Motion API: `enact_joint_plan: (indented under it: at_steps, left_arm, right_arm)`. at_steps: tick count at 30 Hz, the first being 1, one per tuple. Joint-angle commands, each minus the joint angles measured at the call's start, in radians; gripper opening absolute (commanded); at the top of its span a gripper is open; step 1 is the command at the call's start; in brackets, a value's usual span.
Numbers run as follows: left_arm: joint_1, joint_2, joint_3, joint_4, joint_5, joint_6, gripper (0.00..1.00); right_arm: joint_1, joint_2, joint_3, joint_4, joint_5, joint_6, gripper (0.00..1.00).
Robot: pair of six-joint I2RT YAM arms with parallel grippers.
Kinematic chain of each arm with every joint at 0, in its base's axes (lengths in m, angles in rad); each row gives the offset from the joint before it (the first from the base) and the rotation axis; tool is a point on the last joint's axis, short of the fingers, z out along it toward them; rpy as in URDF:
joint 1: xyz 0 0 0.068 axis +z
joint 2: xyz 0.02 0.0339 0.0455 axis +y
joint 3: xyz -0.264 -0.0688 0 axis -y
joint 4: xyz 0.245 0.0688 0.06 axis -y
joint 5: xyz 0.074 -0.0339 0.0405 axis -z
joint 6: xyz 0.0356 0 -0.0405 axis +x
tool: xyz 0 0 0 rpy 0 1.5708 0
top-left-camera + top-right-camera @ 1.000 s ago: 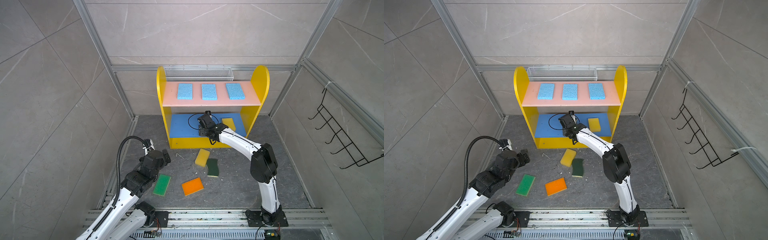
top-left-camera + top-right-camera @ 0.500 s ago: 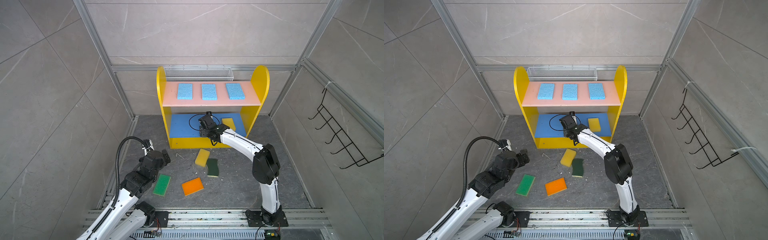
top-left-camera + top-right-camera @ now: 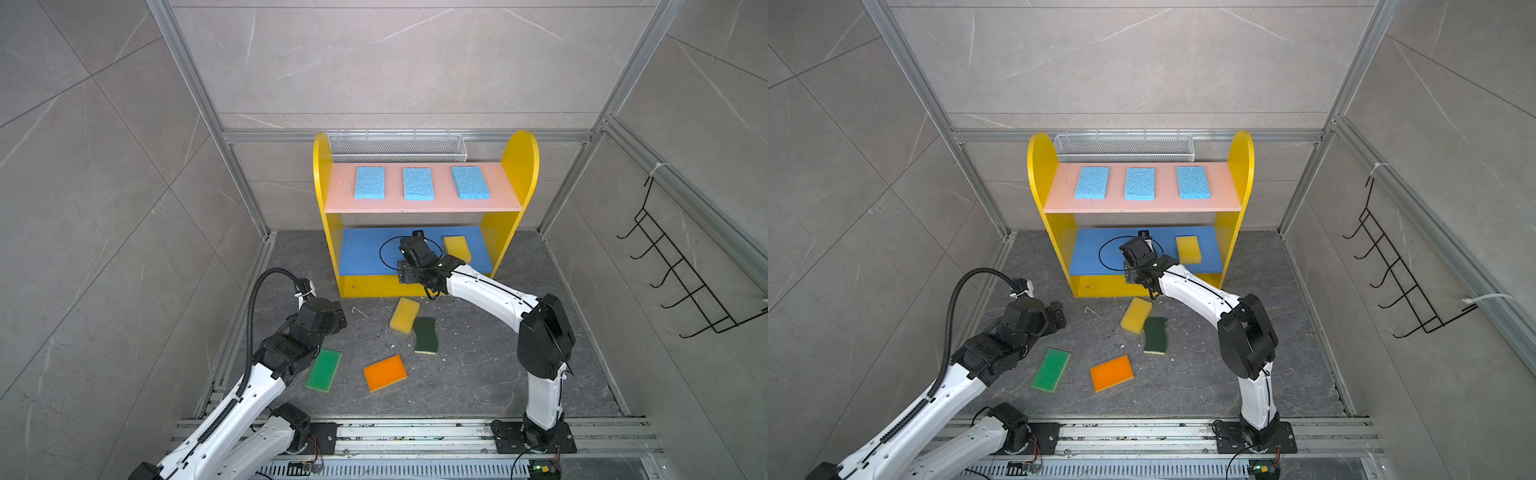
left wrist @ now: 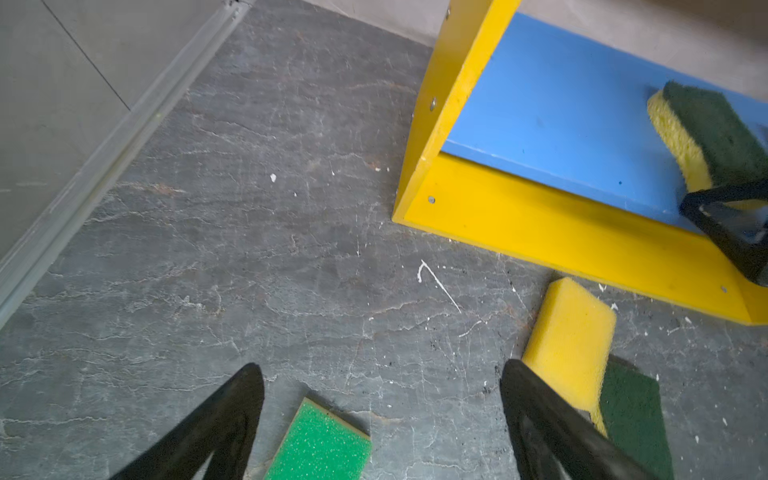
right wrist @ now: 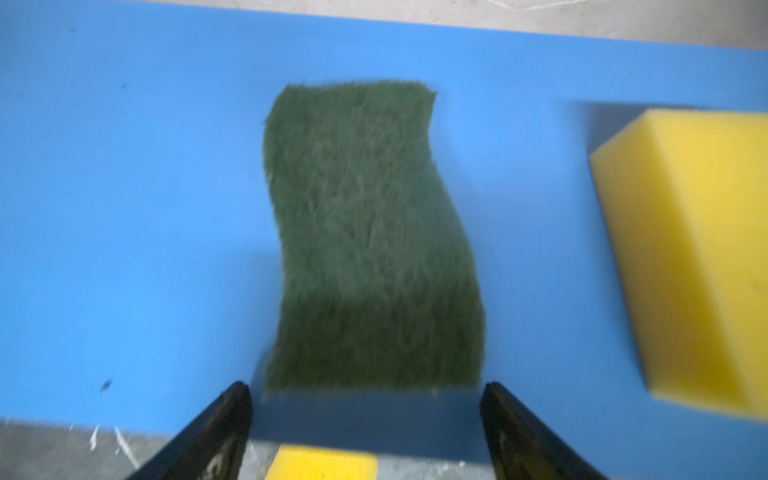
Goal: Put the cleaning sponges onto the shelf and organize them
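Clock reference: 12 o'clock is the back wall in both top views, and 6 o'clock is the arm bases.
Shelf: the shelf (image 3: 519, 166) stands at 12 o'clock on the grey tabletop (image 3: 478, 374), close to the back wall.
Top tier: the pink upper board (image 3: 415, 205) carries three light blue sponges (image 3: 370, 183) (image 3: 418, 183) (image 3: 470, 183). They lie flat in a row from 9 to 3 o'clock, apart from one another.
Middle tier: the blue middle board (image 3: 361, 253) holds the shelved dark-green sponge (image 5: 370, 232), which lies flat with its scouring face up. The arm hides it in both top views. The shelved yellow sponge (image 3: 456, 247) sits at its 3 o'clock, apart from it.
Right end effector: the right end effector (image 5: 366, 386) reaches into the blue tier from 5 o'clock. Its jaws are spread wider than the shelved dark-green sponge, with the tips at that sponge's near end, and it grips nothing.
Left end effector: the left end effector (image 4: 381, 368) hovers over the tabletop at 8 o'clock. Its jaws are spread wide with nothing between them.
Loose yellow sponge: the loose yellow sponge (image 3: 404, 315) lies on the tabletop just at 6 o'clock of the shelf's base. It touches the loose dark-green sponge (image 3: 426, 336), which is at its 5 o'clock.
Orange sponge: the orange sponge (image 3: 385, 372) lies flat at 7 o'clock of the loose dark-green sponge, apart from it.
Bright green sponge: the bright green sponge (image 3: 324, 370) lies flat at 9 o'clock of the orange sponge, right beside the left arm.
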Motion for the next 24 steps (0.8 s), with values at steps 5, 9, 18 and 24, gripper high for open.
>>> enact_joint_plan:
  at_steps: [5,9,18,24]
  left_arm:
    - [-0.065,0.107,-0.049,0.117,0.077,0.057,0.91]
    - [-0.138,0.16,-0.051,0.169,0.074,0.082,0.91]
    - [-0.353,0.409,0.021,0.284,-0.087,0.145,0.9]
    - [-0.376,0.55,0.055,0.403,-0.019,0.147,0.92]
  right_arm:
    - [0.054,-0.275,-0.238,-0.033,-0.006,0.042,0.9]
    - [0.056,-0.467,-0.397,-0.109,0.034,0.098,0.91]
    - [0.053,-0.813,-0.642,-0.321,0.192,0.117,0.95]
    - [0.012,-0.895,-0.725,-0.268,0.117,0.086,0.95]
